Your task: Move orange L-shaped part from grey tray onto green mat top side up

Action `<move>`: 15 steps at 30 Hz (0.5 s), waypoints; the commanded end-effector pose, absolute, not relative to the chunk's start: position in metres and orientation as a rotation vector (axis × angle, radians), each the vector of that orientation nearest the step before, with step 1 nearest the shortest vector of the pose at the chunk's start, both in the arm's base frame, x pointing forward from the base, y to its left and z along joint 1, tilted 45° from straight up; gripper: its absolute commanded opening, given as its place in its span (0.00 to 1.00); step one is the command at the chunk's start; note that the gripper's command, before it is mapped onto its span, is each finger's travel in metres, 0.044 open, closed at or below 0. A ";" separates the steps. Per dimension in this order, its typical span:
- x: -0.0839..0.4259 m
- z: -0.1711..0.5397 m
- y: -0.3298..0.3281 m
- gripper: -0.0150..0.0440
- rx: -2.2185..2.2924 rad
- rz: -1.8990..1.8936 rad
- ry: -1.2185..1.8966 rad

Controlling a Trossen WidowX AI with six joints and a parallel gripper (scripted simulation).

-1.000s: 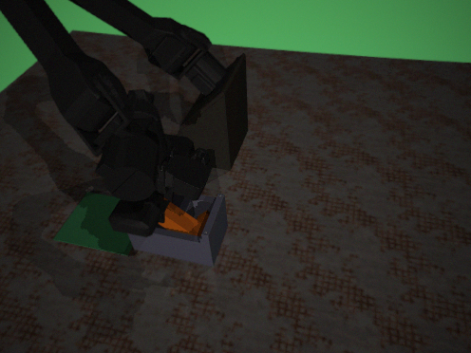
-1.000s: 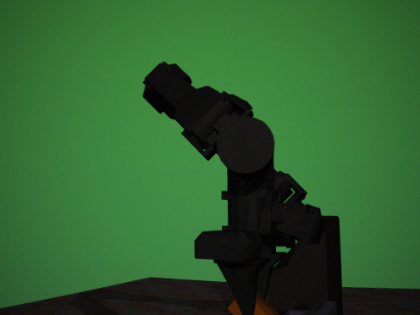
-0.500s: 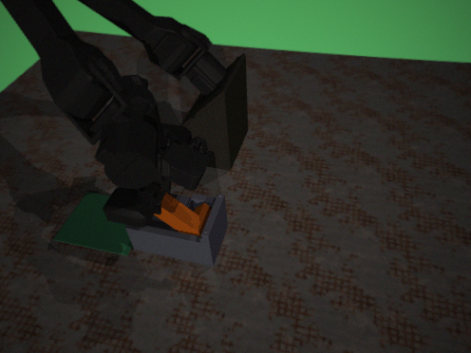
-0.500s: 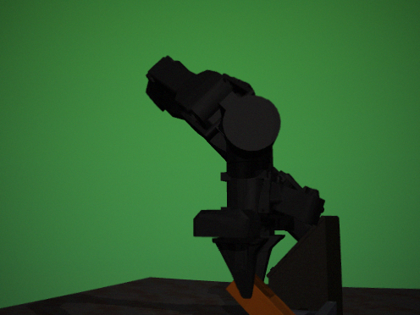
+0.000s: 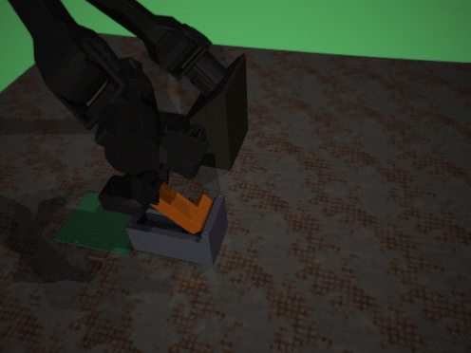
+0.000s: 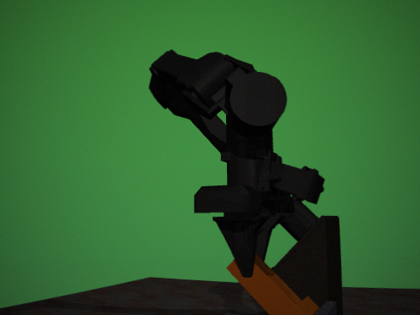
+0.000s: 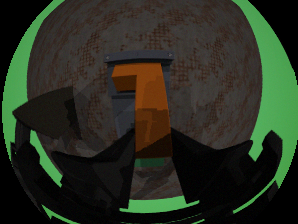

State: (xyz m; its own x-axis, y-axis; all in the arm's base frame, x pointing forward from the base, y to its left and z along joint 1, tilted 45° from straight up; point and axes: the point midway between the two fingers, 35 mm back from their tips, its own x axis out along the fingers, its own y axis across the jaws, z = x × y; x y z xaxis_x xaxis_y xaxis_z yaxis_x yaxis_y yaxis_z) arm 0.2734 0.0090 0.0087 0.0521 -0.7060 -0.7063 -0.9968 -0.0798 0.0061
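your tool [image 5: 160, 192] [image 6: 253, 268] [image 7: 152, 131] clamped on the raised end of the tilted orange part [image 5: 182, 211] [image 6: 271, 288] [image 7: 150, 95], l-shaped end low at the grey tray [image 5: 171, 247] [image 6: 328, 309] [image 7: 140, 56].

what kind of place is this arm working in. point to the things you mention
Probably a robot test bench: a black jointed arm [image 5: 128, 119] [image 6: 250, 140], a grey pocketed tray [image 5: 171, 246] holding a tilted orange L-shaped part [image 5: 185, 213] [image 6: 271, 288] [image 7: 152, 95], and a plain green backdrop [image 5: 332, 28] [image 6: 85, 148].

From above, we see the wedge [image 5: 236, 111] [image 6: 332, 258] [image 7: 46, 113] blocking one o'clock of the tray [image 5: 173, 245] [image 7: 140, 56]. At nine, over the mat [image 5: 95, 227] [image 7: 150, 162], the way lies open past the tray's low wall; three o'clock is free too.
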 end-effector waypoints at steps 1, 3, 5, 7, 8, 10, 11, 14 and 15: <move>0.274 0.015 0.016 0.25 -1.838 0.765 1.693; 0.274 0.017 0.019 0.25 -1.838 0.765 1.693; 0.274 0.020 0.021 0.25 -1.837 0.765 1.693; 0.274 0.022 0.023 0.25 -1.837 0.766 1.693; 0.273 0.023 0.024 0.25 -1.837 0.766 1.693; 0.273 0.025 0.027 0.25 -1.837 0.766 1.693; 0.273 0.026 0.028 0.25 -1.837 0.766 1.693; 0.273 0.028 0.029 0.25 -1.837 0.766 1.693; 0.273 0.027 0.028 0.25 -1.837 0.766 1.693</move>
State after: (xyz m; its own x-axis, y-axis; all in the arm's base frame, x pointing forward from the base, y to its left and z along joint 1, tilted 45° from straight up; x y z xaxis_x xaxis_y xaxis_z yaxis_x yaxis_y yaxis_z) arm 0.2728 0.0257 0.0251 0.0562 -0.7043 -0.7077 -0.9966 -0.0822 0.0026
